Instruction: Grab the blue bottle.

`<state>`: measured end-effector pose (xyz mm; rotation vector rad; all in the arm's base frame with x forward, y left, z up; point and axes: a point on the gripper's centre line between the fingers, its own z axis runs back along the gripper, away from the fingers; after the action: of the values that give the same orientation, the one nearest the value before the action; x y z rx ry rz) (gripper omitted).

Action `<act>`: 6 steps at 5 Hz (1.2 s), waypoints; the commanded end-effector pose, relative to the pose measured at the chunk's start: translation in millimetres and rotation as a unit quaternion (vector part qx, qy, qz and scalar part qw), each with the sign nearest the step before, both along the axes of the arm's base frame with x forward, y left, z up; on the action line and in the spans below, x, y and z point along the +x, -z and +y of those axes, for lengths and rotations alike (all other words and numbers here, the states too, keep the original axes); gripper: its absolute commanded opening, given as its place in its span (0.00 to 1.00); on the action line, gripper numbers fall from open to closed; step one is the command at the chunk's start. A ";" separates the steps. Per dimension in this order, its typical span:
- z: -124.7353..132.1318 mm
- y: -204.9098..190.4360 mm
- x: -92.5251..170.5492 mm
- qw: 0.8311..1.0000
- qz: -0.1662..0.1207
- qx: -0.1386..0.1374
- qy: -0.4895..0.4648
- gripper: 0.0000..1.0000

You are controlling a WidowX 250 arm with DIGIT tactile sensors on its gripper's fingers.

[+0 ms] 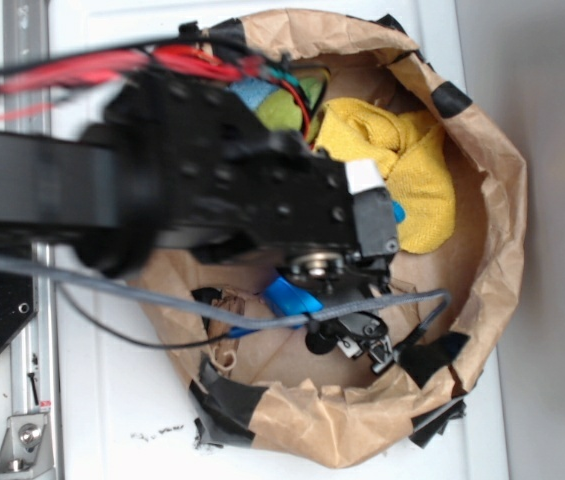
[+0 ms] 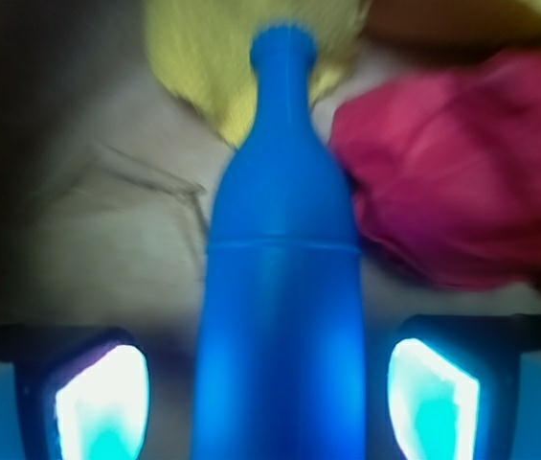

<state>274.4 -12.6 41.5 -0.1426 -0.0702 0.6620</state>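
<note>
Here I see my gripper (image 2: 268, 398) with fingers (image 2: 98, 402) spread apart, the blue bottle (image 2: 280, 287) between them, its neck pointing far toward a yellow cloth (image 2: 217, 57).

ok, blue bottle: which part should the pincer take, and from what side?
Take the blue bottle on its wide cylindrical body, below the shoulder, not the tapering neck. It lies lengthwise between the pads, neck pointing away, so the pincer should come from above and close across the width. The straight sides look likely to hold better.
</note>
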 end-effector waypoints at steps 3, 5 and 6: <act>50.2 -112.3 1.0 0.971 -0.112 0.051 0.205 0.00; 25.7 -169.5 -4.5 0.933 -0.068 0.115 0.335 0.01; 4.0 -152.8 -3.0 0.930 -0.052 0.122 0.344 0.00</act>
<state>269.4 -7.9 185.5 0.0349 -0.1529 -0.0527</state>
